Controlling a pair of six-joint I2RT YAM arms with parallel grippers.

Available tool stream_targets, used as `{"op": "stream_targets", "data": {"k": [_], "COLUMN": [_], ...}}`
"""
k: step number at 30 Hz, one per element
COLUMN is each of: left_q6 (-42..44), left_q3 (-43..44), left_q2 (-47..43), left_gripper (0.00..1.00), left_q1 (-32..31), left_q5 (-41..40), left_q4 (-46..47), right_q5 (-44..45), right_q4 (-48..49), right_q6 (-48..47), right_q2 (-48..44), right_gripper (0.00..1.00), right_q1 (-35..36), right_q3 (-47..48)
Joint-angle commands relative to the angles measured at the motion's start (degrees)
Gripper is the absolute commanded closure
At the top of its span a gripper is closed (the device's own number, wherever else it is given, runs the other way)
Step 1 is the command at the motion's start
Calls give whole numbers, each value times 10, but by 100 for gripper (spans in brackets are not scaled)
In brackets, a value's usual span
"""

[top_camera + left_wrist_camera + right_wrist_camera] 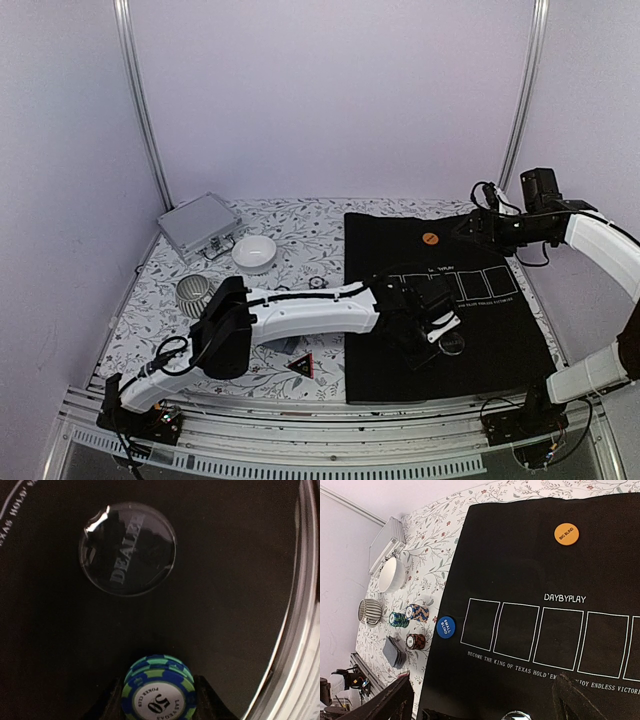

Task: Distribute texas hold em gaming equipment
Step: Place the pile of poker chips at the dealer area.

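Over the near part of the black felt mat (pixel 500 340), the left gripper (pixel 159 700) pinches a small stack of blue-green striped chips (pixel 158 690) near a glossy round dealer disc (pixel 127 550); farther, a flat orange button (pixel 566 534); right gripper (pixel 480 705) gapes wide above.

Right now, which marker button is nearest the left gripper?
The clear DEALER button, just ahead of the left gripper; orange Big Blind and blue Small Blind lie farther off.
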Motion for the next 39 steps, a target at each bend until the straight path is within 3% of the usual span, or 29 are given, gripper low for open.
{"op": "stream_targets", "data": {"k": [1, 9, 16, 25, 33, 39], "left_q6": [-25, -27, -6, 6, 13, 14], "left_q3": [20, 16, 22, 21, 11, -5], "left_q2": [6, 31, 39, 41, 31, -8], "left_gripper": [100, 100, 71, 59, 41, 35], "left_q1": [-16, -17, -28, -32, -30, -26], "left_q5": [-21, -52, -98, -103, -89, -92], "left_q4": [-29, -29, -28, -28, -13, 26], "right_q5": [-19, -26, -37, -47, -51, -56], "right_q4": [4, 7, 7, 6, 6, 6], "right_q6": [-9, -8, -7, -6, -6, -5], "right_q2": [-14, -12, -1, 7, 9, 12], "right_gripper": [1, 1, 1, 1, 1, 1], "right_q1": [2, 1, 1, 1, 1, 1], "right_q3": [-11, -13, -8, -3, -5, -5]}}
